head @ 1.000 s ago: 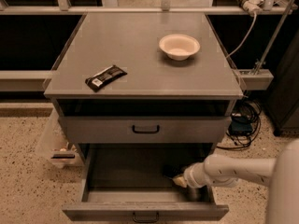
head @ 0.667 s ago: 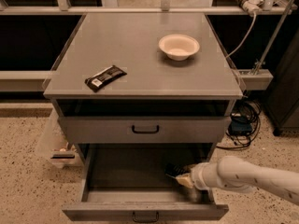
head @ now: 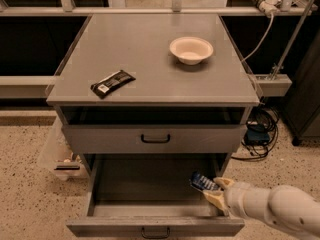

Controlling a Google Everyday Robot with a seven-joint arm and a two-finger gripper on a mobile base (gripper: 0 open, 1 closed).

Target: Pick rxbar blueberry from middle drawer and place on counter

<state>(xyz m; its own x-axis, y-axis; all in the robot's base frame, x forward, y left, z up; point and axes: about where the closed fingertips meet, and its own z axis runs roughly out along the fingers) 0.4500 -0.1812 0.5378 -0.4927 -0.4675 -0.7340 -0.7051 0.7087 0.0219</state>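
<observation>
Compared with a second ago, the gripper (head: 215, 189) has drawn back toward the right side of the open drawer (head: 150, 226). The blue bar (head: 202, 182) now shows its wrapper plainly, where before there was only a dark shape at the fingertips. The arm has shifted with it and enters low from the right.

The two pale fingers (head: 223, 182) look nearly closed, pinching the right end of the blue bar, so I judge it gripped rather than merely touched. The bar sticks out to the left of the gripper and a little toward the back. Its long axis runs roughly left to right, tilted with the free end higher. It sits inside the drawer near the right wall, below the front right corner of the counter (head: 150, 49), and seems lifted off the drawer floor, though that is hard to confirm.

Above the drawer is a closed drawer front (head: 155, 138), and above that the front edge of the worktop. The bar therefore has to come forward and clear both before it can rise. On the counter, a black bar (head: 113, 83) lies near the front left corner and a bowl (head: 191, 50) stands toward the back right. The front right part is bare and nearest the arm.
</observation>
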